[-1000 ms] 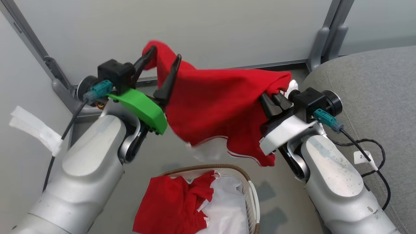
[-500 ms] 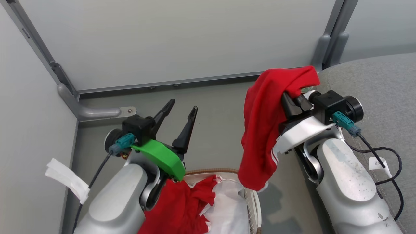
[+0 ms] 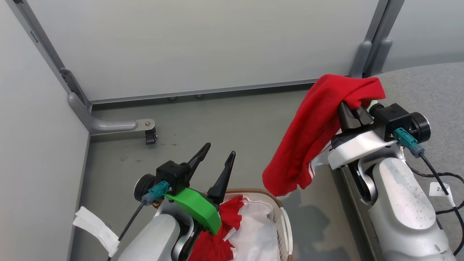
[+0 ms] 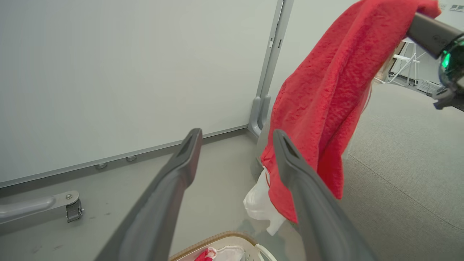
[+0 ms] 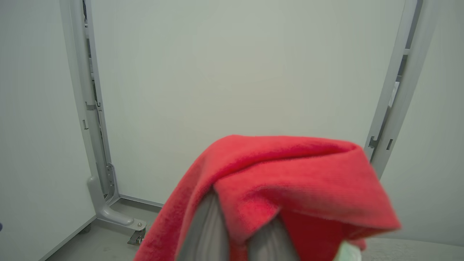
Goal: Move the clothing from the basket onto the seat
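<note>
Pale partition panels (image 3: 203, 47) and a bare grey floor (image 3: 235, 119) close in this corner. Right of centre in the head view one red garment (image 3: 311, 134) hangs in the air. It is draped over the right gripper (image 3: 351, 109), which is clenched on a fold of it, and its white-striped cuff trails down toward the basket (image 3: 270, 195) at the bottom middle. More red clothing (image 3: 214, 246) lies in there against the white liner (image 3: 253, 232). The left gripper (image 3: 220, 149) stands spread wide and empty just over the basket's left rim. The grey seat (image 3: 427, 90) fills the right edge. From where I stand, most of the cloth hangs on the floor side of the cushion, so letting go too early would likely drop it into the gap beside the sofa. Because the fabric is wrapped over the fingers, it may cling when they part and get dragged back off. The black cable (image 3: 435, 174) looping on the cushion beside that arm could also snag.
</note>
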Robot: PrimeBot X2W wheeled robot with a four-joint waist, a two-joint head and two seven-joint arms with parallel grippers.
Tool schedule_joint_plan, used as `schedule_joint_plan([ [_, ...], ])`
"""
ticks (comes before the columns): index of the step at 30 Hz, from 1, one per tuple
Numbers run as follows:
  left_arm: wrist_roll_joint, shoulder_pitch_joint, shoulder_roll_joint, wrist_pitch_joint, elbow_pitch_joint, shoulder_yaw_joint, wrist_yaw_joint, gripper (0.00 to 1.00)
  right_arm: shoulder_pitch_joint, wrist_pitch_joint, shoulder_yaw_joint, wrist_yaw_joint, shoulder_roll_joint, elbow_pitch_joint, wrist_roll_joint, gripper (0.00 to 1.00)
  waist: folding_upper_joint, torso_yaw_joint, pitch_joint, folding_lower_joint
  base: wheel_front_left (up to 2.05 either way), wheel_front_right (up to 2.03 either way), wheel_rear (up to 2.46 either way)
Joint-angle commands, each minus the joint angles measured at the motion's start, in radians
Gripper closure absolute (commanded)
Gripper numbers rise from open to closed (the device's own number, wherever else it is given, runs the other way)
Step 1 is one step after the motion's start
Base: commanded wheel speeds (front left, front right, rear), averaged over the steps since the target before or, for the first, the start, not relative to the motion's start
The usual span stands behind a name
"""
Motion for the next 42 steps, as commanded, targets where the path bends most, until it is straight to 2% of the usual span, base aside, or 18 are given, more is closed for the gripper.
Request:
schedule_joint_plan([
  [1,0.008,0.015,-0.002,0.000,-0.004,0.000,-0.004,0.00,0.019,-0.002,-0.009,-0.001,-0.004,-0.009,-0.009,1.00,-0.0001,-0.006,0.002,0.0000,0.00,0.00,0.00],
  [7,0.035,0.023,-0.002,0.000,-0.020,-0.025,-0.004,0.00,-0.001,-0.002,-0.013,-0.001,-0.011,-0.022,-0.034,1.00,-0.0001,-0.064,0.020,0.0000,0.00,0.00,0.00],
  [19,0.099,0.003,-0.015,0.000,-0.075,-0.019,-0.004,0.00,-0.061,-0.002,0.026,-0.001,-0.051,-0.029,-0.028,1.00,-0.0001,-0.329,0.105,0.0000,0.00,0.00,0.00],
  [25,0.125,-0.021,-0.011,0.000,-0.083,-0.023,-0.004,0.00,-0.068,-0.002,0.007,-0.001,-0.046,-0.041,-0.018,1.00,-0.0001,-0.426,0.160,0.0000,0.00,0.00,0.00],
  [33,0.151,-0.049,-0.001,0.000,-0.073,-0.031,-0.004,0.00,-0.061,-0.002,-0.028,-0.001,-0.035,-0.054,-0.016,1.00,-0.0001,-0.489,0.209,0.0000,0.00,0.00,0.00],
  [42,0.164,-0.099,0.010,0.000,-0.076,-0.065,-0.004,0.00,-0.098,-0.002,-0.093,-0.001,-0.025,-0.032,-0.009,1.00,-0.0001,-0.478,0.274,0.0000,0.00,0.00,0.00],
])
